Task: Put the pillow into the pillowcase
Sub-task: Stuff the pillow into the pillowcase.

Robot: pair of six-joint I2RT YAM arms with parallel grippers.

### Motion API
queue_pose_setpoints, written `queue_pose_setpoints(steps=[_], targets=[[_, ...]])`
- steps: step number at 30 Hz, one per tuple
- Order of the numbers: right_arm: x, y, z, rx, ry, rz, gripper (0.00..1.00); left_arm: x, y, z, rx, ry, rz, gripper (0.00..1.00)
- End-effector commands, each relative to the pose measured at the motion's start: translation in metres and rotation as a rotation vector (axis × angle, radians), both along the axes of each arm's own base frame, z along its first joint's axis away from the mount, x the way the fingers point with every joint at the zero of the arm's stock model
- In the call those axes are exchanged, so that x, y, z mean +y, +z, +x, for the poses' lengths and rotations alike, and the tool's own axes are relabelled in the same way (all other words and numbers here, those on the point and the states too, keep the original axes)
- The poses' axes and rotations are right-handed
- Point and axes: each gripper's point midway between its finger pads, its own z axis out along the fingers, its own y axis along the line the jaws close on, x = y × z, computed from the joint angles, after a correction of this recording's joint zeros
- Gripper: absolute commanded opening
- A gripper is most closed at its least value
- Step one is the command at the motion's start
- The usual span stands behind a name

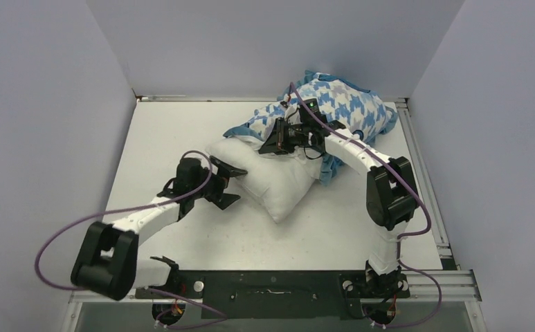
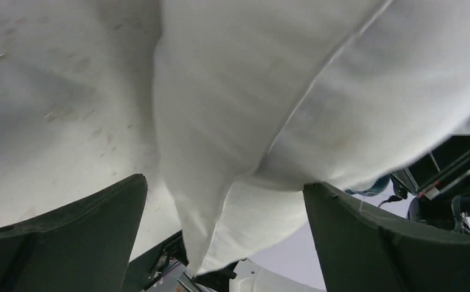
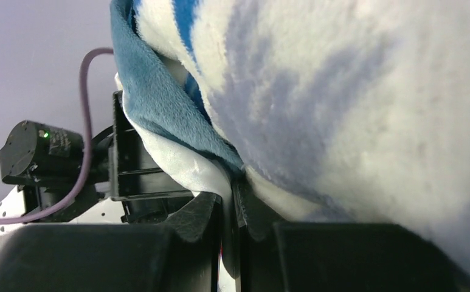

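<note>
Top external view is showing the pillow [image 1: 271,183] lying on the surface [image 1: 181,124], its long axis seemingly running from its exposed near end up into the pillowcase [image 1: 340,104] at its far end. The left end effector [image 1: 237,185], nearer that exposed end, is standing wide apart around the pillow's corner, gripping nothing. The right end effector [image 1: 282,142], at the pillow's far edge, is pinching the pillowcase's blue hem.

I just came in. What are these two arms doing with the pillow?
They are working a white pillow into a blue patterned pillowcase. The right gripper is shut on the pillowcase edge. The left gripper is open around the pillow's near corner, not gripping it. The pillow's far end is covered by the pillowcase; the rest lies bare on the table.
</note>
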Motion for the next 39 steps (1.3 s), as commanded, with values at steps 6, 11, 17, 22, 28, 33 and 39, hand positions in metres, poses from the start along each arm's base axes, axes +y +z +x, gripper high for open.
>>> queue_pose_setpoints(steps=[6,11,17,22,28,33,39], targets=[[0.020,0.063,-0.024,-0.043,0.136,0.109,0.05,-0.119,0.164,0.095,-0.824,-0.147,-0.272,0.51],[0.049,0.157,-0.068,-0.114,0.278,0.340,0.05,-0.135,0.219,0.114,-1.038,-0.063,-0.272,0.00],[0.076,0.241,-0.117,-0.070,0.404,0.645,0.05,-0.157,0.251,0.113,-1.149,-0.056,-0.300,0.00],[0.090,0.274,-0.143,-0.054,0.498,0.775,0.05,-0.160,0.259,0.121,-1.173,0.014,-0.292,0.00],[0.096,0.296,-0.166,-0.003,0.579,0.873,0.05,-0.177,0.256,0.143,-1.164,0.006,-0.147,0.00],[0.108,0.312,-0.187,-0.018,0.665,0.891,0.05,-0.198,0.227,0.155,-1.093,-0.022,-0.102,0.00],[0.110,0.335,-0.184,-0.071,0.688,0.922,0.05,-0.231,0.180,0.148,-1.008,-0.114,-0.004,0.00]])
